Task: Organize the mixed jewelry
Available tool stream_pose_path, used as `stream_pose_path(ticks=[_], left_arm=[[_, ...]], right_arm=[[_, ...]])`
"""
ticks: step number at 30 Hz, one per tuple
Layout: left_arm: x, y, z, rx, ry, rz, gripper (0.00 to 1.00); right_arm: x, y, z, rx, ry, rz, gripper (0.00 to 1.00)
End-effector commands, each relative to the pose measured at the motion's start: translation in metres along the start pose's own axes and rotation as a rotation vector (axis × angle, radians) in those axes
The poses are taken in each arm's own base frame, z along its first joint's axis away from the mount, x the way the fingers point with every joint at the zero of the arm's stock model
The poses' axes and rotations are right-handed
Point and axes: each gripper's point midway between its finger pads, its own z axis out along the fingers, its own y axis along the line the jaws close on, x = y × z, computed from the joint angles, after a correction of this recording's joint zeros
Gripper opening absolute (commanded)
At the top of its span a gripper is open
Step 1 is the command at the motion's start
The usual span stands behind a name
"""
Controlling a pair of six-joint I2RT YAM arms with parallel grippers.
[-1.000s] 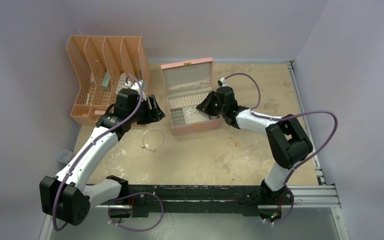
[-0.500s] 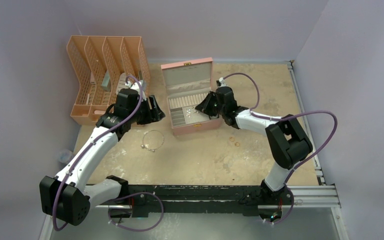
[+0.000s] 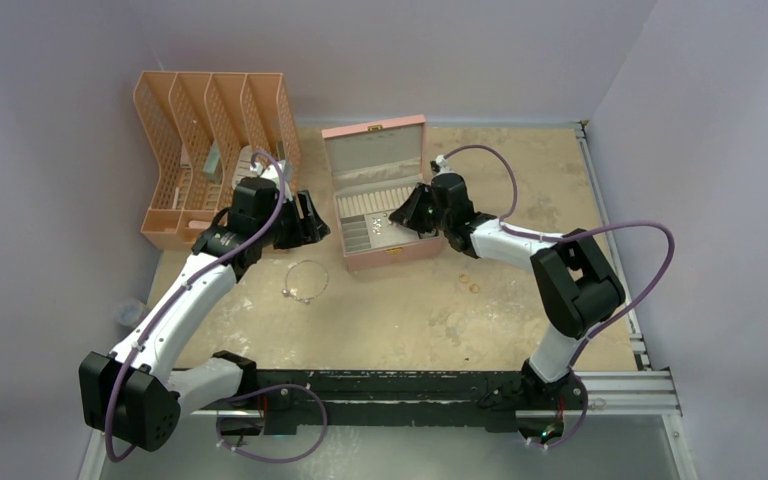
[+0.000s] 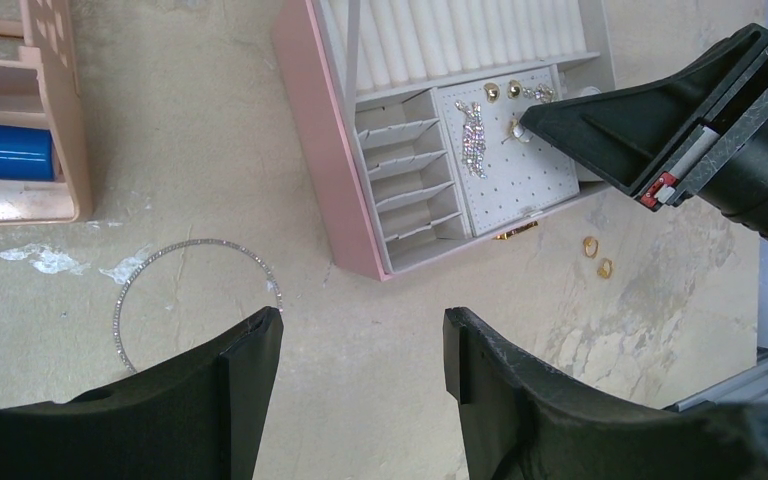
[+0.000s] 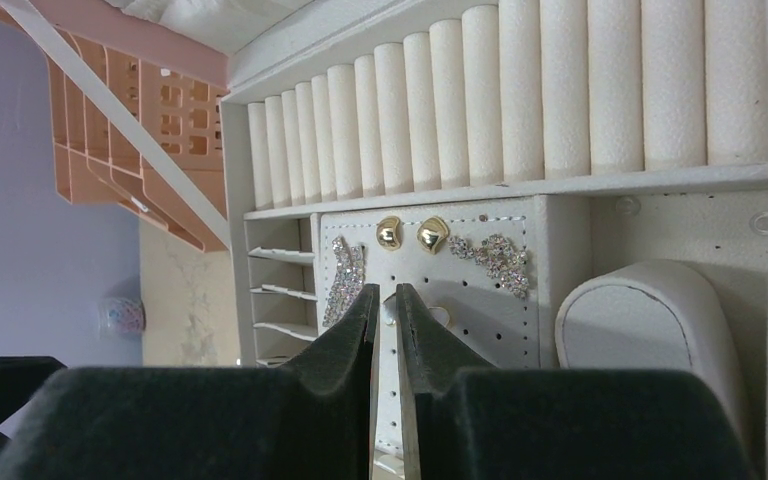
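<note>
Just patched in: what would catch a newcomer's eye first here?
The open pink jewelry box at table centre, with the right gripper pinched nearly shut over its earring panel. The silver bangle lies on the table left of it, near the open left gripper; two gold rings lie right of the box.

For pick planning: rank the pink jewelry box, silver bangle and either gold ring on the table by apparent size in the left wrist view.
1. pink jewelry box
2. silver bangle, partly hidden by the left claw
3. gold ring; the two rings look alike
</note>
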Motion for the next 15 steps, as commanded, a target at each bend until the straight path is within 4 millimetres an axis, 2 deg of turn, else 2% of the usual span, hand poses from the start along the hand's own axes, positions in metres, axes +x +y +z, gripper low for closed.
stream_pose_path(ticks=[1,15], left_arm=[[-0.010,-0.001,-0.004,0.007,-0.048,0.003,0.60],[-0.010,-0.001,-0.005,0.006,-0.050,0.002,0.60]], right_arm=[[0.001,0.013,0.002,-0.048,0.011,-0.032,0.13],[0.002,0.023,-0.004,-0.092,0.013,-0.053,0.13]])
